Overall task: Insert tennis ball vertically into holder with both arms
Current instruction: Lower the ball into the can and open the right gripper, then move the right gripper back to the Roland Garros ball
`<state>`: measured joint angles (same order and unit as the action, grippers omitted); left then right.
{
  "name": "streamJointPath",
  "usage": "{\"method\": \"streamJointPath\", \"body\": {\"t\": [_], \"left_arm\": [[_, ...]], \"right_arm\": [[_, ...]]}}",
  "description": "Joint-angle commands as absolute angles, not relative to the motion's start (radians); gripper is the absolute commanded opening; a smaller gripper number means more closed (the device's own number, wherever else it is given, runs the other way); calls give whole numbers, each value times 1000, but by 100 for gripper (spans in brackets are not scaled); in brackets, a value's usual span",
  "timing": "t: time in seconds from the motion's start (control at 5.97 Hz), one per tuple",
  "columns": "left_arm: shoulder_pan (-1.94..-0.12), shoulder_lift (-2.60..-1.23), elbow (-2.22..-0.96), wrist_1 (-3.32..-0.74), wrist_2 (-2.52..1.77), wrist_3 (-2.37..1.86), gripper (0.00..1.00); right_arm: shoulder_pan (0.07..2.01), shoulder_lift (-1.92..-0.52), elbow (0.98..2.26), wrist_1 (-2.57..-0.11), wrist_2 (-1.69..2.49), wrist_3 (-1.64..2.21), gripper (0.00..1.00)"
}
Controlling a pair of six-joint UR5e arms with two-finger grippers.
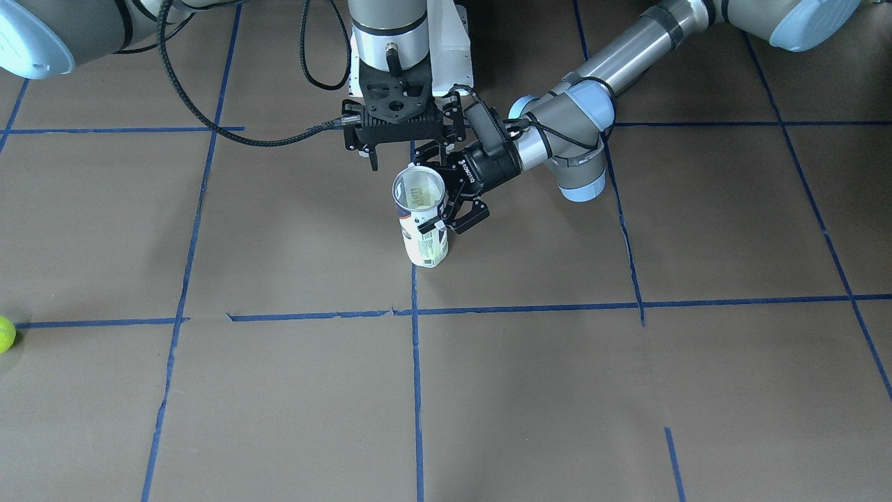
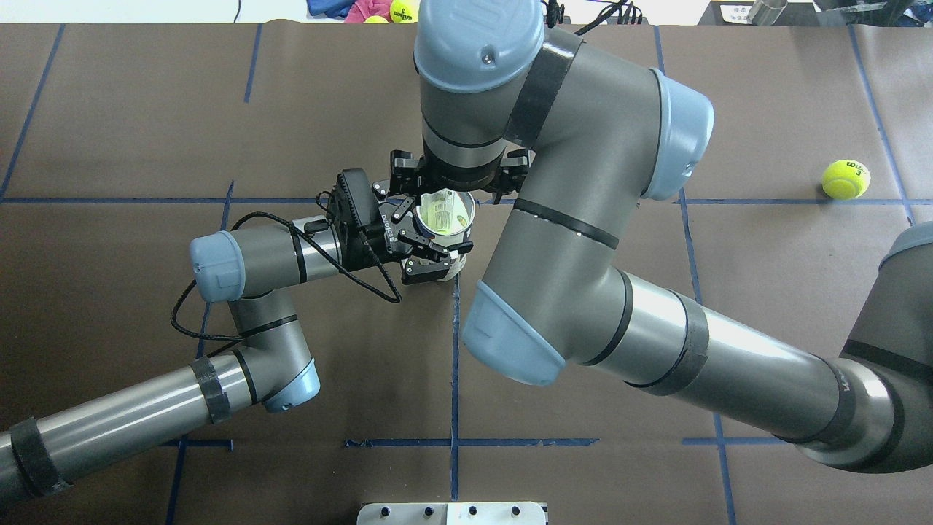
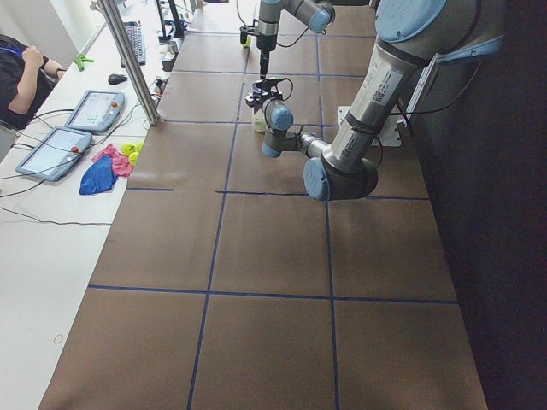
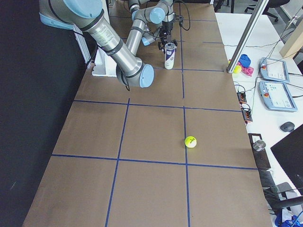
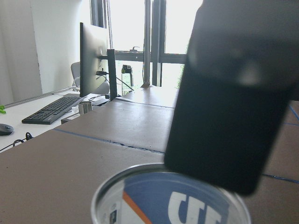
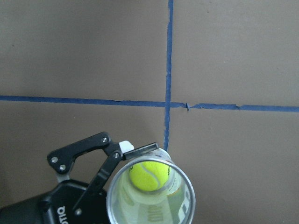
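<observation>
Fingers L (image 1: 432, 223) open around holder (image 1: 424, 247); fingers R (image 1: 374, 160) spread above; ball (image 6: 148, 175) inside.

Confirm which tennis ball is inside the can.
The tennis ball down inside the upright can; the other ball lies loose on the table.
</observation>
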<state>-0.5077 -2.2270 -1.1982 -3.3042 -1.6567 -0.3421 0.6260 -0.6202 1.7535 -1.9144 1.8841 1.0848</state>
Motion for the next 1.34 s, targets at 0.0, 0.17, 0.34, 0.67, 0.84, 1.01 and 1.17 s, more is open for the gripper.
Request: {"method": "streamJointPath", "body": {"t": [0.0, 0.17, 0.34, 0.67, 0.84, 1.01, 1.17], "left_arm": [[-509, -2224, -1200, -3306, -1657, -342, 94], [-509, -2223, -1200, -3307, -1657, -344, 92], [-511, -2223, -1200, -3307, -1657, -344, 89], [-514, -2212, -1200, -3310, -1657, -344, 88], [-517, -2212, -1201, -3312, -1657, -344, 87], [-517, -2210, -1201, -3312, -1657, -344, 87], [-517, -2210, -1201, -3312, -1657, -344, 87]], "right_arm": [[757, -694, 1759, -1910, 1989, 889, 100], [846, -771, 1759, -1861, 2056, 770, 100], [924, -855, 1759, -1798, 2109, 665, 100], [1067, -977, 1746, -1793, 2147, 362, 100], [1130, -991, 1673, -1786, 2179, 230, 100], [1191, -1009, 1581, -1742, 2209, 109, 100], [1245, -1056, 1478, -1614, 2238, 15, 100]]}}
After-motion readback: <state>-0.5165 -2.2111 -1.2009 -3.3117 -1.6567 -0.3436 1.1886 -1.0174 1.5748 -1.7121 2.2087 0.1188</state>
